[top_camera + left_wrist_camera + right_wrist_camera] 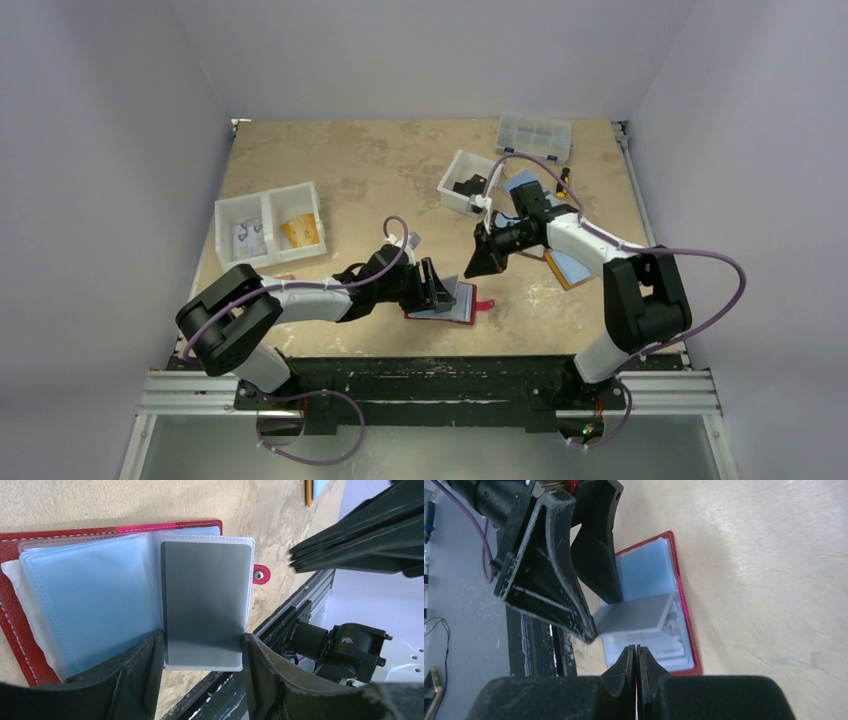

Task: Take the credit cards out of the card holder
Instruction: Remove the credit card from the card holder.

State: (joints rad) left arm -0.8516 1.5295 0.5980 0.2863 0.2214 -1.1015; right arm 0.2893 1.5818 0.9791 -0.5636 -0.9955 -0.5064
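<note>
The dark red card holder (458,305) lies open near the table's front edge, its strap tab (260,574) pointing right. My left gripper (201,637) is shut across the width of one clear sleeve page, which holds a grey card (205,605) and is lifted off the pages below. A light blue card (95,605) sits in the sleeves to the left. In the right wrist view a pale grey-white printed card (664,647) shows in the sleeve under the lifted page. My right gripper (635,650) hovers just beyond the holder's back right corner, shut with nothing in it.
A white two-compartment bin (268,225) stands at the left. A smaller white bin (462,183) and a clear organizer box (535,135) are at the back. A tan fold-out holder with blue cards (568,268) lies under the right arm. The metal rail (430,385) runs along the front edge.
</note>
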